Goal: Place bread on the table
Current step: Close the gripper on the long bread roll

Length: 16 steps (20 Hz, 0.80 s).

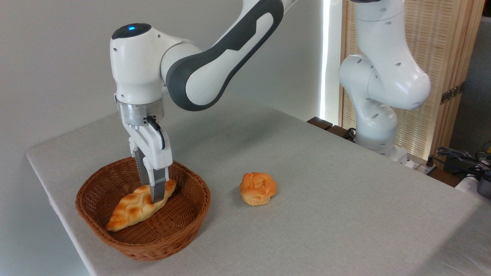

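Observation:
The bread (130, 209), a golden braided loaf, lies slanted inside the brown wicker basket (153, 251) at the table's (326, 207) left end. My gripper (152, 193) reaches straight down into the basket and straddles the loaf's upper right end. The near finger (157, 188) stands in front of the loaf, and the far finger stands behind it. The jaws are still closing around the bread. The loaf's lower left tip rests on the basket floor.
A round muffin-shaped bun (257, 188) sits on the cloth right of the basket. The arm's base (374, 130) stands at the back right, with cables (460, 155) beside it. The table's left edge runs close to the basket.

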Tool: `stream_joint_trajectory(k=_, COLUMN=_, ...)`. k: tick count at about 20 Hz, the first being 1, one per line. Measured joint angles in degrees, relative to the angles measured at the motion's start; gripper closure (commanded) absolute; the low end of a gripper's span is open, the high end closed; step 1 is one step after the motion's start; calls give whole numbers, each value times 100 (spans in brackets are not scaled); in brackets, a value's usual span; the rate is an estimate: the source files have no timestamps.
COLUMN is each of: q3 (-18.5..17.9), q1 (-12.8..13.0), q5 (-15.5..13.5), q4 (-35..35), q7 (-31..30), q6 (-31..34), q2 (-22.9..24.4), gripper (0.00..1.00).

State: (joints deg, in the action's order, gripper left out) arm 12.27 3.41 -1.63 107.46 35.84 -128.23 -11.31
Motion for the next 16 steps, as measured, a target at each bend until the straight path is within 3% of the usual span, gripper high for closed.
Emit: stream_joint_trajectory(k=16, q3=-3, q1=-5, q5=1, q4=-6, q7=7, q6=-42, q2=15, gripper=98)
